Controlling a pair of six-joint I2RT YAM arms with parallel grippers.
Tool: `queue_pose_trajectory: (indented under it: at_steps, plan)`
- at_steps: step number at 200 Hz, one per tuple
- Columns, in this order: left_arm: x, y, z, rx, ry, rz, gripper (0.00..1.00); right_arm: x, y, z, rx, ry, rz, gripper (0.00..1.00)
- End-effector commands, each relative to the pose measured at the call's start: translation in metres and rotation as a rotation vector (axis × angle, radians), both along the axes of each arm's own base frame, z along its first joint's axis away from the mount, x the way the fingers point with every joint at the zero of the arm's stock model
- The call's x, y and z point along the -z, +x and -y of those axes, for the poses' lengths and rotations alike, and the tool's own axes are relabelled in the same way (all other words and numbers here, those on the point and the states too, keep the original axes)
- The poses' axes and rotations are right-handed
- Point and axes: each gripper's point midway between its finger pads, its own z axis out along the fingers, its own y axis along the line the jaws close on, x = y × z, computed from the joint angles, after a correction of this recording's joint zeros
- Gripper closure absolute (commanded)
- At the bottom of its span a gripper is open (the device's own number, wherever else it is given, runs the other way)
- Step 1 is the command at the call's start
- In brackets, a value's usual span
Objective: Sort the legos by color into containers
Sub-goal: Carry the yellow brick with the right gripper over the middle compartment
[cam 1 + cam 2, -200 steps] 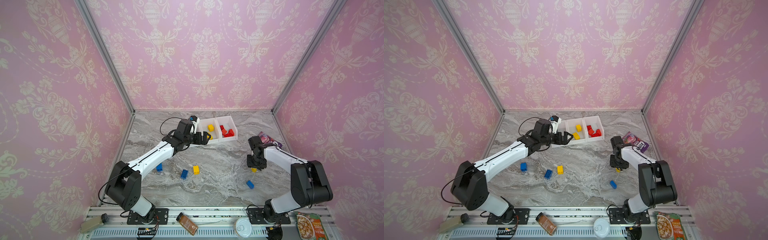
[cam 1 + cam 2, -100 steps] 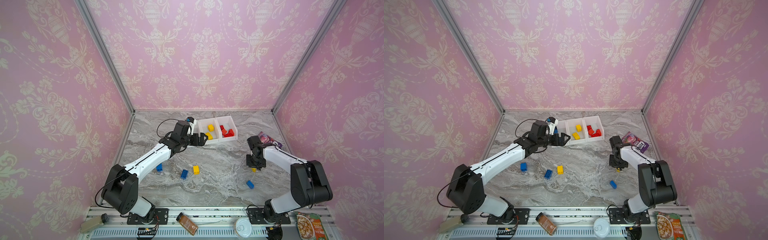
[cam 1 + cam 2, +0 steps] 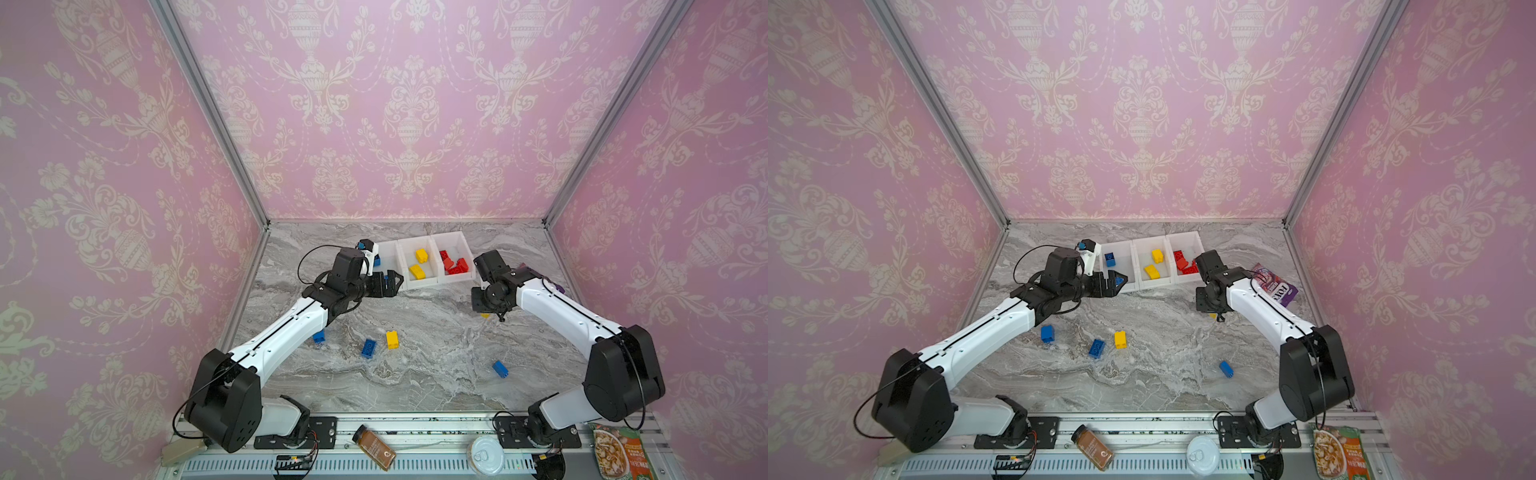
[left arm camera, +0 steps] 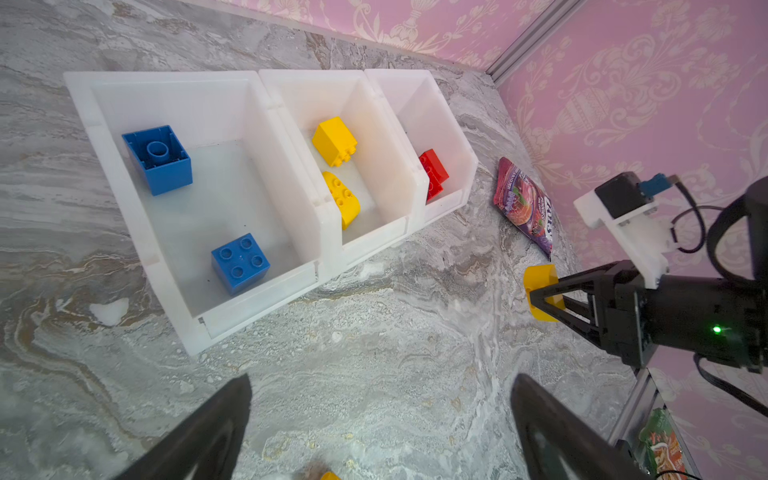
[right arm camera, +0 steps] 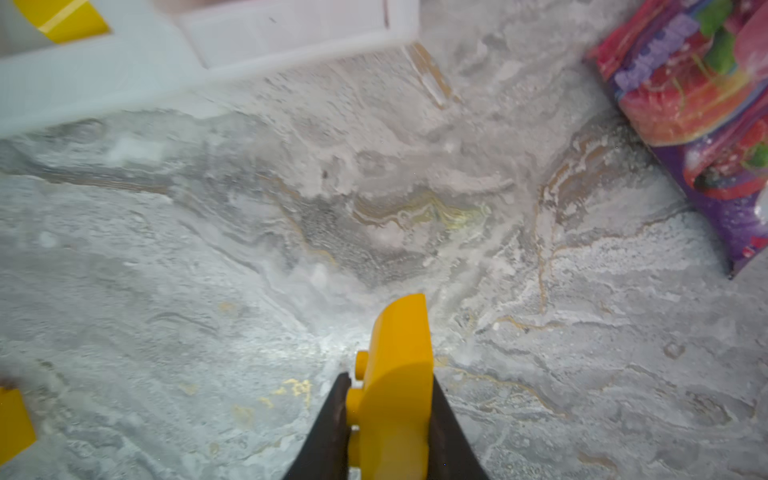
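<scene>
Where pink damask walls (image 3: 374,104) meet, grey marbled tabletop (image 3: 419,374) bears legos (image 3: 391,339).

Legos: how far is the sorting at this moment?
Done: the bins hold two blues, two yellows and some reds, each color apart. In hand: the right pincer grips a yellow brick; the left pincer is open, empty. Left: three loose blues and one loose yellow on the table.
</scene>
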Motion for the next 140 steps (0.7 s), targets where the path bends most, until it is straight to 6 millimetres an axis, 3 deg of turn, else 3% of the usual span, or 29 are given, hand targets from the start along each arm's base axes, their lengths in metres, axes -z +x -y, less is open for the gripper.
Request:
queue_pose_trajectory:
  at_steps: [1, 41, 77, 140]
  plan:
    - [0.009, -0.007, -0.017, -0.048, 0.026, -0.030, 0.01, -0.023, 0.019, -0.032, -0.033, 0.067, 0.043, 0.80]
    - [0.018, -0.015, -0.029, -0.076, 0.041, -0.044, 0.01, -0.044, 0.070, -0.087, -0.136, 0.133, 0.106, 0.80]
    - [0.022, -0.017, -0.035, -0.095, 0.047, -0.046, 0.01, -0.041, 0.115, -0.123, -0.190, 0.166, 0.120, 0.80]
    - [0.020, -0.020, -0.042, -0.113, 0.055, -0.040, 0.01, -0.018, 0.169, -0.151, -0.213, 0.139, 0.116, 0.80]
